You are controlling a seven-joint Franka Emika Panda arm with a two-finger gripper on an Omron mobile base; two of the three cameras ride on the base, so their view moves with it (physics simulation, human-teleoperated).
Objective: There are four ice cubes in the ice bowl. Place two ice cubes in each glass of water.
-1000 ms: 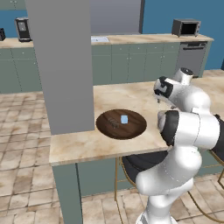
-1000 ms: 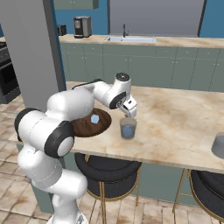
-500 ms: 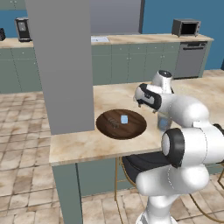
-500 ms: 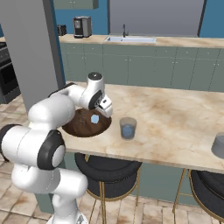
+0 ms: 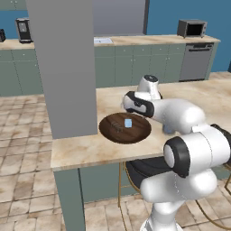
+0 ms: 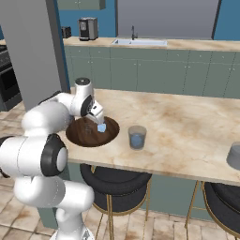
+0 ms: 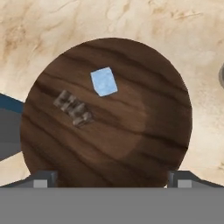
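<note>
- Ice cube: one small pale blue, slightly translucent cube lies in the wide, shallow, dark brown wooden ice bowl, on the bowl floor and off its middle. I can also make out a clump of clear, greyish cubes in the bowl.
- Gripper: the white arm's two-finger hand hangs above the bowl, looking straight down into it. Its dark fingertips stand far apart at the foot of the hand view, spread wide with nothing between them.
- Key relation: in the hand view the cube sits ahead of the fingertips, toward the far side of the bowl and slightly left of the midline between them. It is well apart from both tips and turned a little askew to the line joining them.
- A cube has no long axis, so I judge a small turn of the wrist would square the fingers to two opposite faces.
- Judgement on the next move: shift forward over the cube, then descend.
- Glass of water: a short clear tumbler with bluish-grey water stands on the marbled counter, just beside the bowl, to its right.
</note>
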